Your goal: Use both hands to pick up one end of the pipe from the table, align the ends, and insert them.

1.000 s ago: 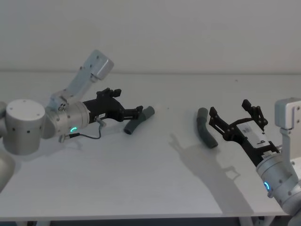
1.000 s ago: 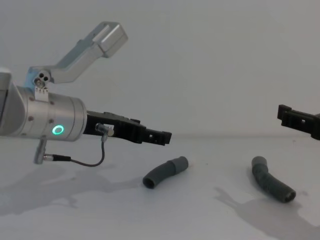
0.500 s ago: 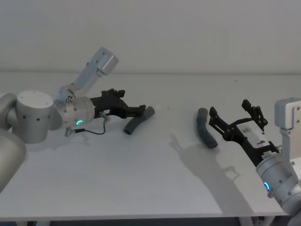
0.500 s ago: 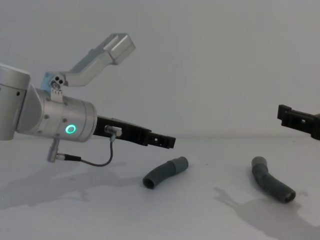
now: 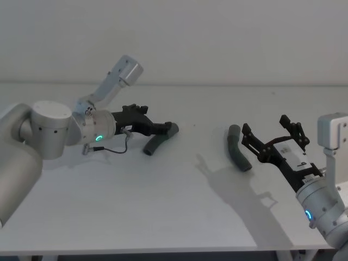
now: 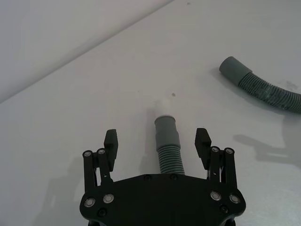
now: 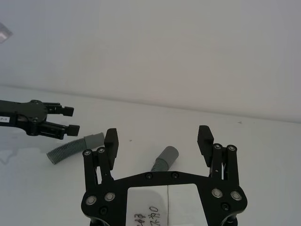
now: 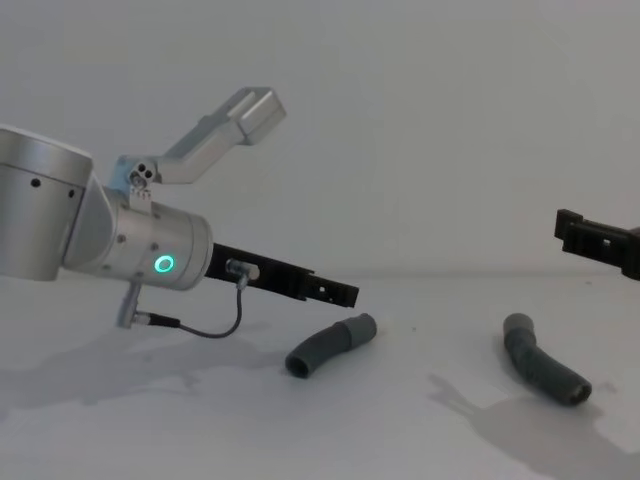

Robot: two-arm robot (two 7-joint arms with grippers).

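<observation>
Both spread apart: left tool (image 6: pixel 156 136) over one hose piece (image 5: pixel 156 141), right tool (image 5: pixel 265 125) at 3 o'clock of the other hose piece (image 5: pixel 237 154). Probably light and bendy, so I'd pinch a smooth cuff (image 6: pixel 165 128).

The head view looks forward and down from above the near edge of the table (image 5: pixel 163 217). It is wide enough to take in the left gripper (image 5: pixel 162 128), the right gripper (image 5: pixel 265 125), the left hose piece (image 5: pixel 155 142), the right hose piece (image 5: pixel 238 154) and the far wall (image 5: pixel 217 38). The chest view sits lower, almost level with the tabletop, and sees the same two pieces from the side. The left wrist view sits just behind the left gripper, close over the left piece, with the right piece farther off. The right wrist view sits behind the right gripper and faces far and left across the table. It shares both pieces and the left gripper with the head view.
</observation>
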